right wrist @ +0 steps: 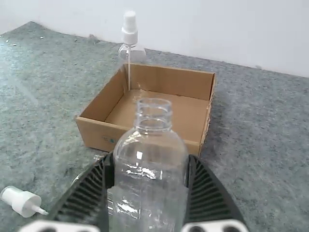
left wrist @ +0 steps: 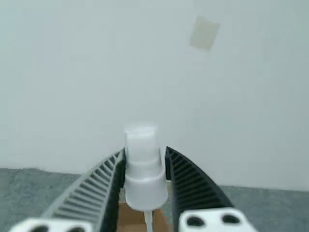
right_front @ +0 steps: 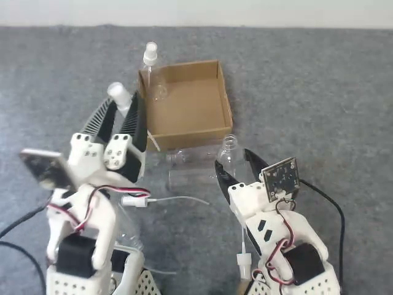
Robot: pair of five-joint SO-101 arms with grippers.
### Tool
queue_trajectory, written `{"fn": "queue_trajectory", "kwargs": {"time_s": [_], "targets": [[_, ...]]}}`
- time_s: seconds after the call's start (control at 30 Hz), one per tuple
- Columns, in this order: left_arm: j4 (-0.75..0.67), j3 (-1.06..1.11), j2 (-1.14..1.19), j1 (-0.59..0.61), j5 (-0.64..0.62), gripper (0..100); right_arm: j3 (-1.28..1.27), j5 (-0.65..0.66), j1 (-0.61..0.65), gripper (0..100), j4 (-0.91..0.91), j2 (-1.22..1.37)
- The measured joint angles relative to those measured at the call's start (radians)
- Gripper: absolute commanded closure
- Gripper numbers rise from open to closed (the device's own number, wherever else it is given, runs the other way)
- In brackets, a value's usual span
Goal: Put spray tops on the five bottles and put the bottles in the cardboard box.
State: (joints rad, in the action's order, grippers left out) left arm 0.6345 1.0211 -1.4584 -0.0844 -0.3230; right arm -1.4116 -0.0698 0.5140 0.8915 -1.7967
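Top and bottle held for joining.
From above, my left gripper [right_front: 127,106] pinches a white plastic spray top [right_front: 118,93] beside the shallow brown cardboard box [right_front: 226,101]. Left wrist: fingers [left wrist: 104,188] clamp its collar, tube downward. Right wrist: my right gripper [right wrist: 150,162] clasps a clear plastic bottle [right wrist: 149,166] upright, neck uncapped, I judge to receive the top.

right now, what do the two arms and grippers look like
Both arms are white plastic with black motor blocks. The left gripper and right gripper have black, ribbed, tapering fingers. Red, black and white wires run along each arm, and a circuit board sits on each wrist.
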Motion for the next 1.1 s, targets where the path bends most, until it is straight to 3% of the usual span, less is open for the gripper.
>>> {"fn": "queue_trajectory", "kwargs": {"time_s": [0.43, 0.73, 1.1], "targets": [[-0.009, -0.071, -0.015, 0.0, -0.132, 99, -0.098, 0.0, 0.166, 99.1, -0.084, -0.002], [-0.009, -0.071, -0.015, 0.0, -0.138, 99, -0.249, 0.026, 0.224, 99.1, -0.328, 0.0], [-0.009, 0.0, -0.161, 0.0, -0.14, 99, -0.25, 0.115, 0.264, 99.1, -0.356, 0.0]]}}
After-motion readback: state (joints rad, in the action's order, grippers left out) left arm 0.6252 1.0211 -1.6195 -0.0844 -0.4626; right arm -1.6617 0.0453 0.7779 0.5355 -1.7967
